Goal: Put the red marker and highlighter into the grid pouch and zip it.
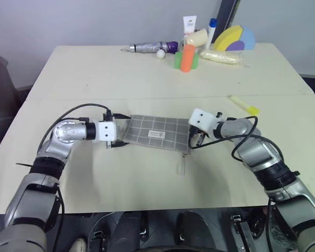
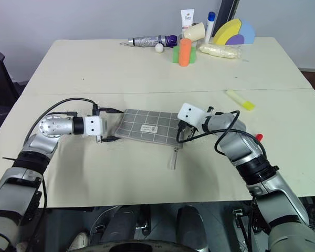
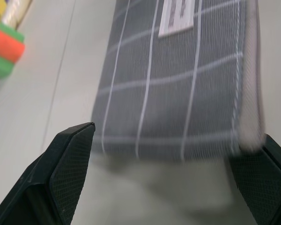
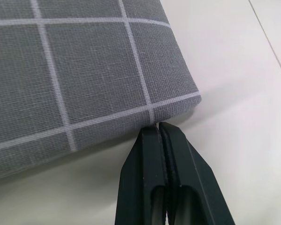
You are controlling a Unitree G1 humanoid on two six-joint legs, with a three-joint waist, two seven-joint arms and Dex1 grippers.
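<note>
cream table (image 1: 121, 79): grid pouch (image 1: 157, 132) laid flat mid-table between the grippers; highlighter (image 1: 244, 105) to its right; 1 umbrella (image 1: 152, 47), orange cylinder (image 1: 187, 58) noted at the far edge.

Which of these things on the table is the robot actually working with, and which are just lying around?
In the job:
- flat grey fabric pouch with white grid lines
- pale-yellow highlighter stick
- red-tipped marker end, mostly hidden behind the right arm

Lying about:
- orange cylinder in green holder
- folded grey umbrella
- white tube
- small white ball
- long cream packet
- yellow-and-purple arched toy
</note>
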